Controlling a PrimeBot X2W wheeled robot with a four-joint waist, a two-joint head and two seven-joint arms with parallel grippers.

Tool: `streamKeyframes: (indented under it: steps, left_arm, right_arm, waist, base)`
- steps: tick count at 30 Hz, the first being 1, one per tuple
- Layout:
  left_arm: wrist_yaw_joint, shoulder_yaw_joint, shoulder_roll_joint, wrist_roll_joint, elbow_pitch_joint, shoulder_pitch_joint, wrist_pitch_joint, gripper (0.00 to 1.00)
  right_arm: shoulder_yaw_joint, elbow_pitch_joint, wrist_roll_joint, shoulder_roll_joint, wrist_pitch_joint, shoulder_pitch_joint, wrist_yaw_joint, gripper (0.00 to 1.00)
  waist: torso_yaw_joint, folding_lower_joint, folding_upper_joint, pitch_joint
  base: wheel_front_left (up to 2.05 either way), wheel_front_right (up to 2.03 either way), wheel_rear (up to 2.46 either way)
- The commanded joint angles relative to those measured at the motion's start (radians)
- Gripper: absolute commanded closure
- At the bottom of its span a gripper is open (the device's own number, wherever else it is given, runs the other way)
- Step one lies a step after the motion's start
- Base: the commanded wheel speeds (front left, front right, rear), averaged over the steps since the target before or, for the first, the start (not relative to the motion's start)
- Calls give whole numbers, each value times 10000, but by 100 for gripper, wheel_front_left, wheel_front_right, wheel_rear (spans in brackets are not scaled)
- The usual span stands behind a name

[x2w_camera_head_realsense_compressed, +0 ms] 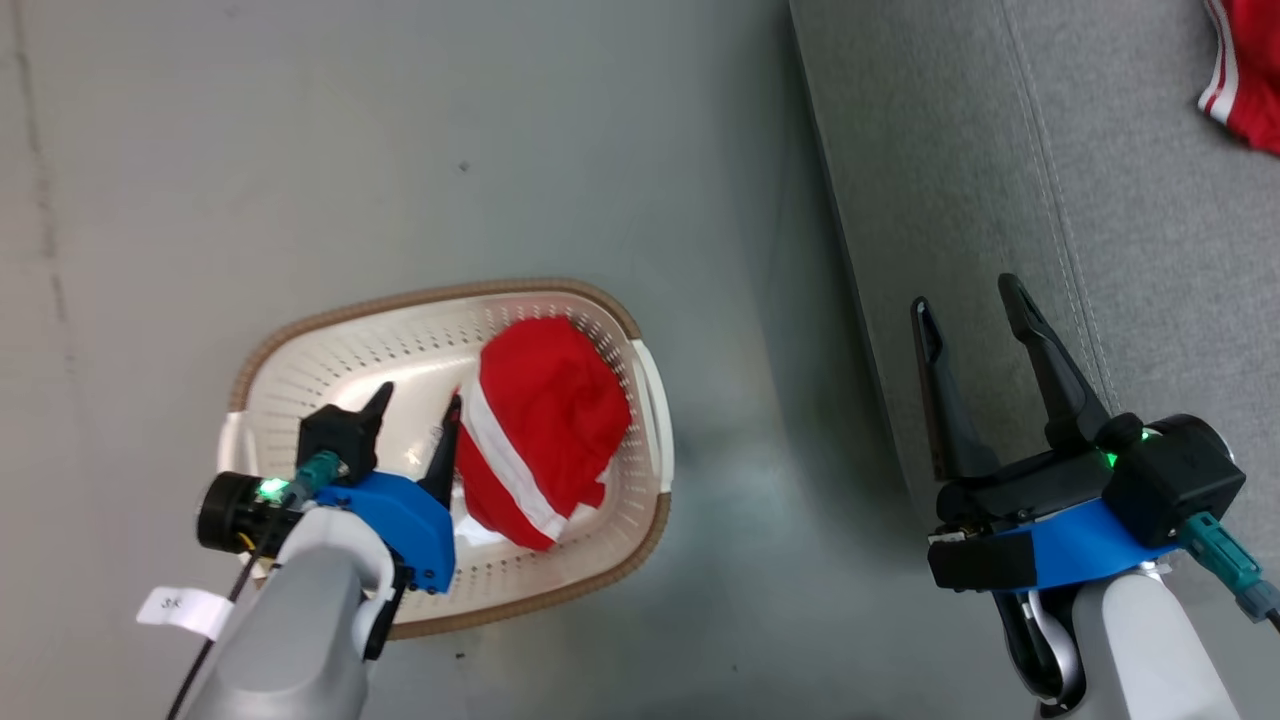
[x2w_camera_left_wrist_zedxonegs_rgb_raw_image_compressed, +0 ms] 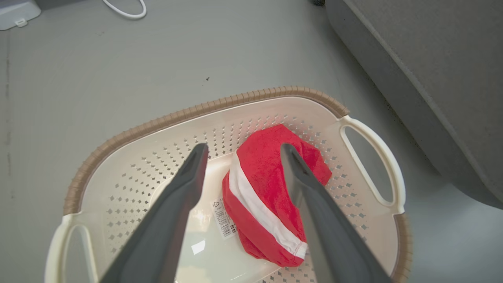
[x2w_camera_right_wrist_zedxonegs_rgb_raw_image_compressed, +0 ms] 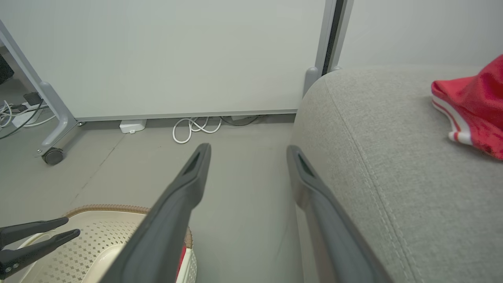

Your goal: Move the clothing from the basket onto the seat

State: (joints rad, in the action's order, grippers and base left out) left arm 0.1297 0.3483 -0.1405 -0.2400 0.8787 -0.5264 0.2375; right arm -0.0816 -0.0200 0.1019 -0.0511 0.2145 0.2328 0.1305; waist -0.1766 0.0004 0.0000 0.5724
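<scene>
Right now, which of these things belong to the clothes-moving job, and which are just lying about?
Part of the job: red garment, lying in the basket; grey seat; second red garment, already on the seat; left tool, open over the basket; right tool, open by the seat.

Just lying about: white cable coil; small white box beside it; frame castor.

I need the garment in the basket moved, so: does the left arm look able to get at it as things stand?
Probably yes. The left gripper hangs open above the basket, the garment shows between its fingers in the wrist view, and nothing covers it.
</scene>
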Motion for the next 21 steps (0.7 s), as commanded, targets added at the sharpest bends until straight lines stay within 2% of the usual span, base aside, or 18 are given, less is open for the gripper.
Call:
streamKeyframes:
  steps: [1,11,21]
  left_arm:
    - [0,-19,-182,-94,404,-416,-182,0]
    - [-34,53,-679,-52,1766,-1698,-586,0]
    - [-176,411,-1244,321,2377,-2829,-919,0]
  right_arm:
    - [-95,-36,145,11,122,206,5,0]
    - [-507,-289,768,16,465,503,5,0]
    - [-907,-20,1256,15,520,735,3,0]
  waist:
    - [-708,-4,0,1029]
    - [-1646,-4,0,2483]
    - [-2159,-4,0,3375]
  base:
    - [0,0,0]
    - [0,0,0]
    - [0,0,0]
